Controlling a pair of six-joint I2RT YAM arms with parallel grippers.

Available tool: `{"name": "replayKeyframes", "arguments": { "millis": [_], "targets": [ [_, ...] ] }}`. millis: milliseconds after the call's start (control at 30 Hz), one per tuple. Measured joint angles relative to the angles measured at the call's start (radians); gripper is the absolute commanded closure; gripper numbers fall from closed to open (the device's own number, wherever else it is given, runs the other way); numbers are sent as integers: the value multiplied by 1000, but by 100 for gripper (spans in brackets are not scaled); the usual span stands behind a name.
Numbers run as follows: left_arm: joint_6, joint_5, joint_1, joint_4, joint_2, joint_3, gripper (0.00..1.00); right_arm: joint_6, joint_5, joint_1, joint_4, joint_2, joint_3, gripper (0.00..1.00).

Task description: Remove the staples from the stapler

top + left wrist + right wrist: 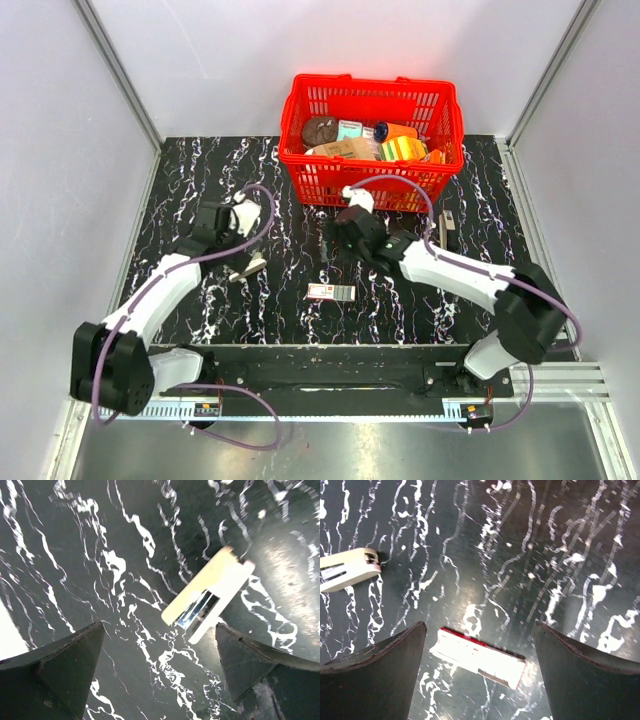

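A cream stapler [207, 592] lies on the black marbled table [200, 175], left of centre, under the left gripper [159, 640], whose fingers are spread wide and hold nothing. Both wrist views show the stapler hinged open with its metal channel exposed. The right gripper [480, 630], also spread and empty, hangs over a small red-and-white box [477, 657]. Only the overhead view shows the red basket [320, 182] behind.

Robot lab test cell, not a home or office. Plain white walls [330, 60] box it in on 3 sides, held by aluminium frame posts [118, 75]. A table [190, 190] w/ a black marble-look top fills the cell. 2 robot arms, the left arm [165, 290] & the right arm [450, 270], sit on a metal rail [330, 378] at the near edge, purple cables [271, 210] looping along them. Loose stuff is mixed: a stapler [247, 266] on the top, and a red shop basket [330, 182] of assorted packs at the back.
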Motion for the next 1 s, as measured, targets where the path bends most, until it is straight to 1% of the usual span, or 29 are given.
{"name": "replayKeyframes", "arguments": {
  "millis": [100,167,233,267,400,533,767,933,1000],
  "targets": [
    [16,82,121,-13,64,0,2,-10,-4,31,-13,107,112,7],
    [27,141,216,-32,105,0,2,-19,-5,66,-35,209,224,8],
    [40,177,284,-55,120,0,2,-25,-11,102,-47,312,332,9],
    [48,188,300,-61,120,0,2,-26,-16,116,-50,351,372,10],
    [88,214,334,-32,119,-15,3,-16,-40,170,-96,529,559,12],
    [119,219,343,13,123,-68,3,36,-83,200,-132,649,671,14],
    [166,257,343,85,154,-106,6,127,-125,205,-158,708,732,14],
    [196,302,343,126,155,-134,13,172,-137,205,-153,711,764,15],
    [206,320,345,127,155,-138,15,185,-140,205,-150,714,770,15]
  ]
}}
